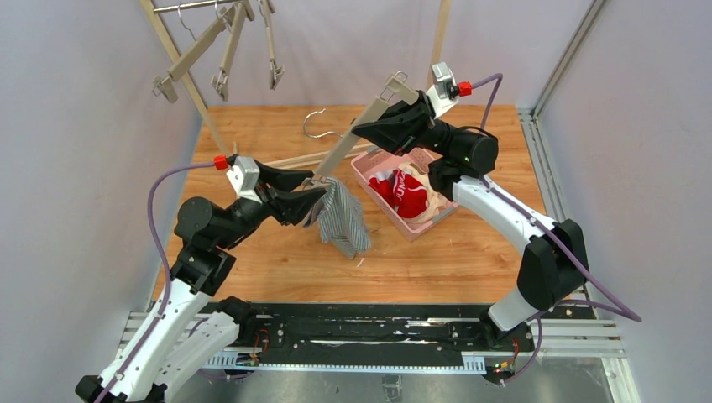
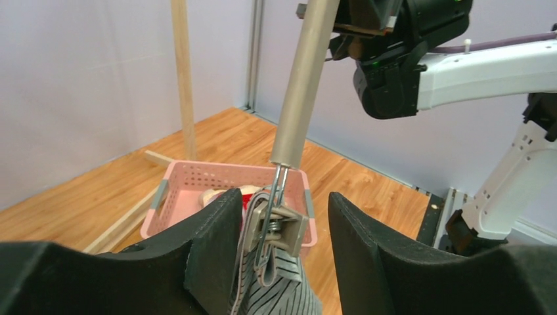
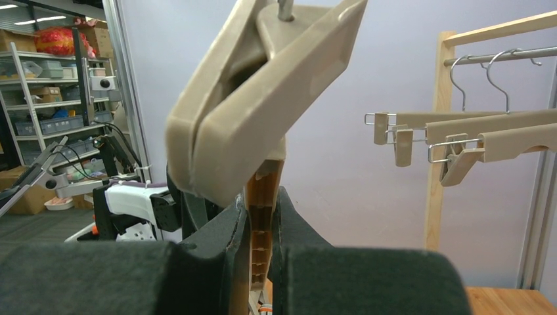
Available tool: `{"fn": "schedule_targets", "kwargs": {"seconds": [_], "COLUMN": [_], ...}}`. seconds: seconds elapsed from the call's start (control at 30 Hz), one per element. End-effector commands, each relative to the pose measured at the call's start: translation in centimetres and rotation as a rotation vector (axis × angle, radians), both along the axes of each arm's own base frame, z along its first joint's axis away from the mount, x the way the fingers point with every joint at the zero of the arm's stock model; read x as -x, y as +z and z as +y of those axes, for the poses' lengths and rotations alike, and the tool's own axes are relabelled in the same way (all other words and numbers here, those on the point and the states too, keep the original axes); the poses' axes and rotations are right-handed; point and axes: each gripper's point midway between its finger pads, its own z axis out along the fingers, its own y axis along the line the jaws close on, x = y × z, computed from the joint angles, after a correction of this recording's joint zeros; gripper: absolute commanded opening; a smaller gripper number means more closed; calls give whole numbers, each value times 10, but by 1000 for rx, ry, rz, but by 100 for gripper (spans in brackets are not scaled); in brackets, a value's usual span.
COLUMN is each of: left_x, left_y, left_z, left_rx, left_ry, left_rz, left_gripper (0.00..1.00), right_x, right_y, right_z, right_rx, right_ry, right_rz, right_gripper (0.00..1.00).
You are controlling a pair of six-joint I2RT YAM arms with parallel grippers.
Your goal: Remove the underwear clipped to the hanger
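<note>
Overhead, the right gripper is clamped on the upper part of the tilted hanger. The hanger's lower clip carries the striped underwear, which dangles beside the pink basket holding the red underwear. From the left wrist, the left gripper stands spread, one finger on either side of that clip, neither visibly pressing it. From the right wrist, the fingers pinch the hanger's bar below its empty upper clip. The cloth looks light, limp and stretchy. Squeezing the clip's levers seems wiser than tugging the fabric, which could stretch or snag.
</note>
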Motion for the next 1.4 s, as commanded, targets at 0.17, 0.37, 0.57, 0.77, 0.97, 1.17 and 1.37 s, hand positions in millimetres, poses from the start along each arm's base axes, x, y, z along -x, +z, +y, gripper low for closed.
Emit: {"fn": "schedule_targets", "kwargs": {"seconds": [0.17,0.37,0.57,0.77,0.97,1.17,1.37], "left_x": [-5,-2,5,15,20,15,10], "left_y": [-7,4,14,38,62,65,66], "left_z": [1,-3,-6,-3,-2,-12,-18], "left_rx": [-25,0,13,44,65,56,60], "left_ry": [28,-7,-40,-51,-66,-107,-130], "left_rz": [5,-26,-54,-98,-149,-143,-132], "left_gripper": [55,22,0,43,52,48,45], "right_x": [21,20,18,19,21,22,23], "right_y": [34,31,26,26,26,27,29], "right_z": [-17,-16,-15,-15,-16,-16,-17], "right_rx": [-101,-94,-82,-74,-77,-77,-80], "right_ry": [-20,-18,-20,-16,-13,-11,-14], "right_rz": [-88,-76,-66,-66,-69,-68,-73], "right_gripper": [1,1,1,0,1,1,1]}}
